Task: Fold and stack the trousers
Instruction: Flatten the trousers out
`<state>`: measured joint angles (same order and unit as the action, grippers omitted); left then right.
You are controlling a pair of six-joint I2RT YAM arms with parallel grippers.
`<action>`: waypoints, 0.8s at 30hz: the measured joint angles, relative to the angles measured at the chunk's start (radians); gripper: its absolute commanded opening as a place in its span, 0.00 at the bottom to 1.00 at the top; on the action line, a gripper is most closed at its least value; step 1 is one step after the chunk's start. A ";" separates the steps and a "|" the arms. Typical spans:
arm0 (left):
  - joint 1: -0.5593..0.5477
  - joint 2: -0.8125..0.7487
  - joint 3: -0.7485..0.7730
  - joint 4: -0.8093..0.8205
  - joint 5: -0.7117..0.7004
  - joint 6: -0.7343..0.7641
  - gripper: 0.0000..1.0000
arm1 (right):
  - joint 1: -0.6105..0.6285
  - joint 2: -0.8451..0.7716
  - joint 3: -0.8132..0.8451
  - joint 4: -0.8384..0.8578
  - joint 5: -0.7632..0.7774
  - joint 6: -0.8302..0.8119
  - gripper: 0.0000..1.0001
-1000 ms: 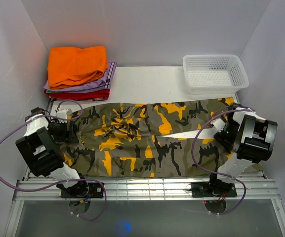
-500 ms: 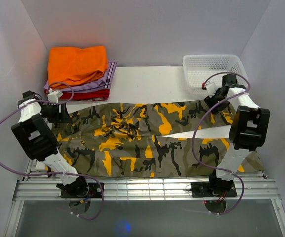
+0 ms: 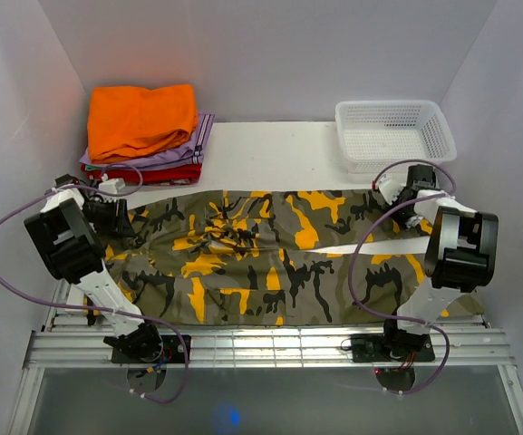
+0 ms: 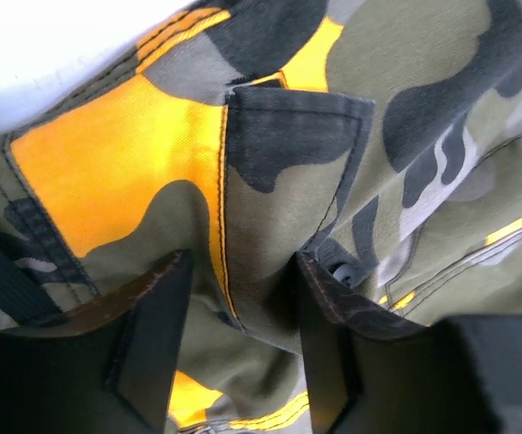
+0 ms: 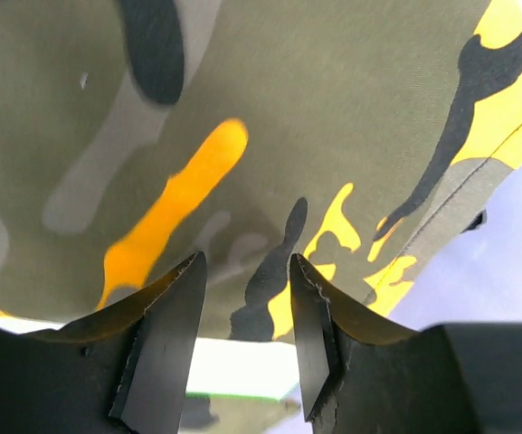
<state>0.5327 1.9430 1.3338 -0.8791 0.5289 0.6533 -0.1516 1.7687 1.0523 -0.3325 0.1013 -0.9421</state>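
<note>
The camouflage trousers (image 3: 270, 258) lie spread flat across the table, waistband to the left and legs to the right. My left gripper (image 3: 119, 217) is down at the far left corner of the waistband. In the left wrist view its jaws (image 4: 242, 271) stand apart astride a raised fold of the trousers (image 4: 152, 154) beside a belt loop. My right gripper (image 3: 401, 198) is over the far leg's end. Seen from the right wrist, the gripper (image 5: 247, 271) is open just above the trousers (image 5: 242, 90), with the hem edge at the right.
A folded pile with an orange garment (image 3: 143, 118) on top of lilac and red ones sits at the back left. A white mesh basket (image 3: 392, 134) stands at the back right, close behind my right gripper. Bare white table (image 3: 270, 154) lies between them. Side walls hem in both arms.
Both grippers shifted along the ends of the trousers toward the far edge, and the left one came down a little. Both pairs of jaws have narrowed.
</note>
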 measured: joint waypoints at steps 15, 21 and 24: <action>0.029 -0.052 0.220 -0.270 0.104 0.436 0.81 | -0.051 -0.173 -0.011 -0.301 -0.096 -0.270 0.84; 0.029 0.008 0.534 -0.373 0.196 0.649 0.84 | -0.056 -0.161 0.214 -0.325 -0.193 -0.343 0.90; 0.028 0.106 0.624 -0.393 0.215 0.724 0.84 | -0.069 -0.114 0.285 -0.328 -0.232 -0.362 0.90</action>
<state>0.5610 2.0487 1.9575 -1.2724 0.7441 1.3773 -0.2211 1.6543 1.3369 -0.6601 -0.1303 -1.3041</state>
